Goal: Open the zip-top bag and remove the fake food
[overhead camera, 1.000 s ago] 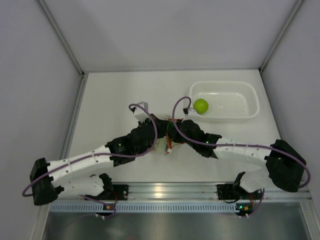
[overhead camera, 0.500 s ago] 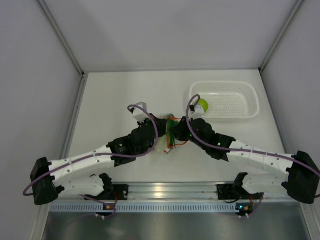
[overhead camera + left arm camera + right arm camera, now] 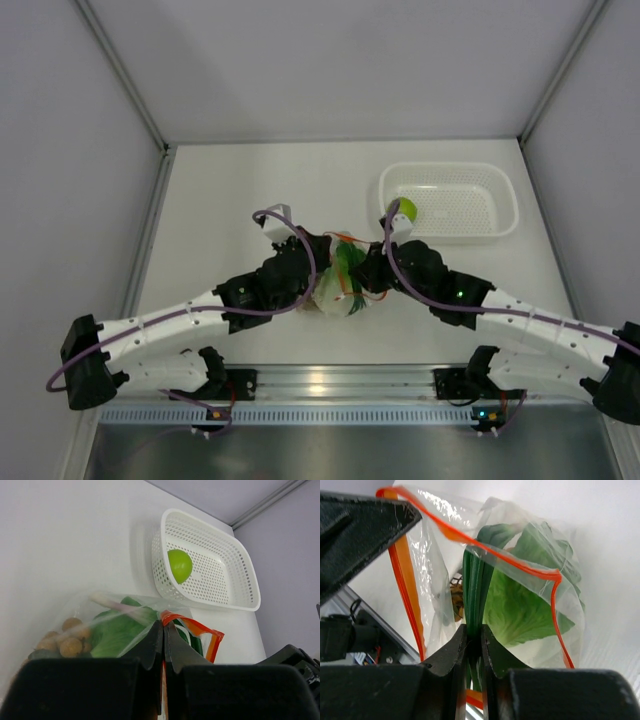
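Observation:
The zip-top bag lies between my two grippers at mid-table, its mouth open. My left gripper is shut on the bag's orange-red zip strip; in the left wrist view the gripper pinches one edge. My right gripper is inside the mouth, and in the right wrist view it is shut on the dark green leek stalks. The lettuce and the brown ball cluster are in the bag. The lime-green fruit sits in the basket.
A white perforated basket stands at the back right and also shows in the left wrist view. Grey walls close the table on three sides. The metal rail runs along the near edge.
My right arm has risen a little and turned at the bag's mouth. It has stayed closed on the leek stalks. The bag now bulges more into view between the grippers.

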### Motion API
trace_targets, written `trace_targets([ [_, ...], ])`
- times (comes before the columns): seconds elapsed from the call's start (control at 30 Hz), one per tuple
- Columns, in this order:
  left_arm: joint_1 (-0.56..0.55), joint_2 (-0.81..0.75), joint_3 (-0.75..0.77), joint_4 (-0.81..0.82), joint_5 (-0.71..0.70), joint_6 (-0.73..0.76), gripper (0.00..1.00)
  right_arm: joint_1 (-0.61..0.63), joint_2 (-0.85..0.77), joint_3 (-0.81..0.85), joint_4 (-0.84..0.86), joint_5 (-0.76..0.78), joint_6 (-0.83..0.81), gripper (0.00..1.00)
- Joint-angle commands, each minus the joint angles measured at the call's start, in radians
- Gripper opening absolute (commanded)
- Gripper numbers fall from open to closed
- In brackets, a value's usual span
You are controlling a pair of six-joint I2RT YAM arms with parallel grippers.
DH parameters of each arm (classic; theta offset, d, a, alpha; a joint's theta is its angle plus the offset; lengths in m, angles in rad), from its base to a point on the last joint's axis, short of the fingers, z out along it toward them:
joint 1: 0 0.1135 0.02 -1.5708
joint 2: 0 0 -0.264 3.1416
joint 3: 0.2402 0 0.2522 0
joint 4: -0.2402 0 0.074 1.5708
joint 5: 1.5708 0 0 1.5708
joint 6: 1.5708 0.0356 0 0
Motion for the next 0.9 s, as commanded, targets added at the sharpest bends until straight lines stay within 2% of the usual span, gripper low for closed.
trace_targets([
  [0.0, 0.008, -0.007, 0.016, 0.047, -0.026, 0.023, 0.00, 0.021, -0.002, 0.061, -0.054, -0.101, -0.112, 0.00],
  [0.37, 0.008, 0.029, 0.044, 0.044, 0.005, 0.080, 0.00, 0.054, -0.072, 0.047, 0.016, -0.205, -0.238, 0.00],
  [0.63, 0.008, 0.015, 0.004, 0.044, -0.016, 0.073, 0.00, 0.054, -0.225, -0.019, 0.065, -0.080, -0.234, 0.00],
  [0.87, 0.008, 0.006, -0.018, 0.044, 0.060, 0.056, 0.00, 0.054, -0.255, -0.051, 0.184, 0.072, -0.237, 0.00],
])
